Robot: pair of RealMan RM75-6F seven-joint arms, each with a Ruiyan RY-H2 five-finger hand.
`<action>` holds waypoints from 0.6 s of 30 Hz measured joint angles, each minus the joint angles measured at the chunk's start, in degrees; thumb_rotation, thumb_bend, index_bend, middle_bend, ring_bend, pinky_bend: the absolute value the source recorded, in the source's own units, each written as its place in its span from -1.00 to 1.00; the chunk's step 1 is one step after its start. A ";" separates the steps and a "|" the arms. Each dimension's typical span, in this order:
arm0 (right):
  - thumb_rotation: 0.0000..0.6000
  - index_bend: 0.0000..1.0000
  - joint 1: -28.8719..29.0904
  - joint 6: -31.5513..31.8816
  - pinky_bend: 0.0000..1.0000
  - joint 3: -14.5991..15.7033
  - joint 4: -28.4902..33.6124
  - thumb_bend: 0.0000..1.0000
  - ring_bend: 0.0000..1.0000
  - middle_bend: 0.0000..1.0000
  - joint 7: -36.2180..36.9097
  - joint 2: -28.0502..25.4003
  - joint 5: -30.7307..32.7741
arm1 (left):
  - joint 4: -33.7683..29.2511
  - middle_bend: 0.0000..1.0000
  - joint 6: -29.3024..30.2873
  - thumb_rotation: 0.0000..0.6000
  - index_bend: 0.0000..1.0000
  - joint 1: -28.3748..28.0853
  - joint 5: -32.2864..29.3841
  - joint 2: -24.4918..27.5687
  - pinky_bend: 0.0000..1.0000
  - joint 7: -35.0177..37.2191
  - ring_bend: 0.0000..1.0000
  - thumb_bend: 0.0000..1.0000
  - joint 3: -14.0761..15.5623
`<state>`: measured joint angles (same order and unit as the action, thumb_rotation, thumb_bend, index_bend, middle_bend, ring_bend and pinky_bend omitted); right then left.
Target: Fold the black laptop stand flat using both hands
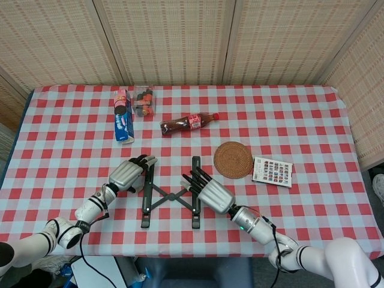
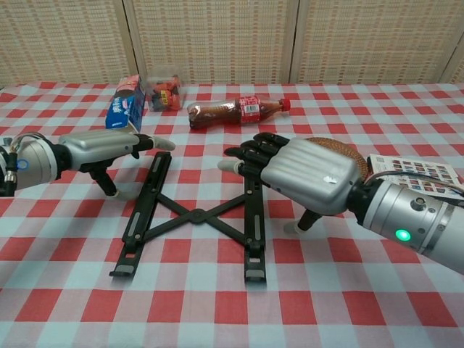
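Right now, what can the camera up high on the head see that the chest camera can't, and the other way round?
Only the head view shows the whole round woven mat and the table's edges all around. Only the chest view shows the side of the right hand with its thumb reaching down to the cloth, and a green light on that wrist. Both show the black laptop stand still spread open, the left hand, the bottle, the snack boxes and the colour card.

no legible text on any label or package
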<state>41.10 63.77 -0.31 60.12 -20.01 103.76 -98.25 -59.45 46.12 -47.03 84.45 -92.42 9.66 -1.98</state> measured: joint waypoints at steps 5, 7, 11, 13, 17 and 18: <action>1.00 -1.00 0.49 -0.10 -1.00 -0.11 -0.95 -1.00 -1.00 -1.00 0.41 0.89 0.00 | -0.24 -1.00 -0.26 1.00 -1.00 -0.13 -0.21 -0.01 -0.60 0.13 -0.97 -0.45 -0.04; 1.00 -1.00 0.63 -0.10 -1.00 -0.15 -1.33 -1.00 -1.00 -1.00 0.60 1.22 0.04 | -0.32 -1.00 -0.34 1.00 -1.00 -0.19 -0.27 0.01 -0.60 0.13 -0.97 -0.45 -0.06; 1.00 -1.00 0.81 0.04 -1.00 -0.22 -1.98 -1.00 -1.00 -1.00 0.76 1.87 0.08 | -0.45 -1.00 -0.61 1.00 -1.00 -0.25 -0.57 -0.07 -0.60 0.26 -0.97 -0.45 -0.14; 1.00 -1.00 0.83 0.12 -1.00 -0.28 -2.38 -1.00 -1.00 -1.00 0.74 2.23 0.20 | -0.58 -1.00 -0.71 1.00 -1.00 -0.23 -0.70 -0.10 -0.60 0.34 -0.97 -0.45 -0.13; 1.00 -1.00 0.98 0.39 -1.00 -0.25 -3.06 -1.00 -1.00 -1.00 1.30 2.73 0.12 | -0.69 -1.00 -0.94 1.00 -1.00 -0.25 -0.88 -0.09 -0.60 0.65 -0.97 -0.45 -0.13; 1.00 -1.00 1.04 0.54 -1.00 -0.22 -3.32 -1.00 -1.00 -1.00 1.62 2.92 0.05 | -0.72 -1.00 -0.96 1.00 -1.00 -0.23 -0.93 -0.09 -0.60 0.77 -0.97 -0.45 -0.14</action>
<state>42.14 64.31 -0.53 56.80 -18.39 106.68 -98.20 -60.16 45.16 -47.26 83.52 -92.51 10.43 -2.12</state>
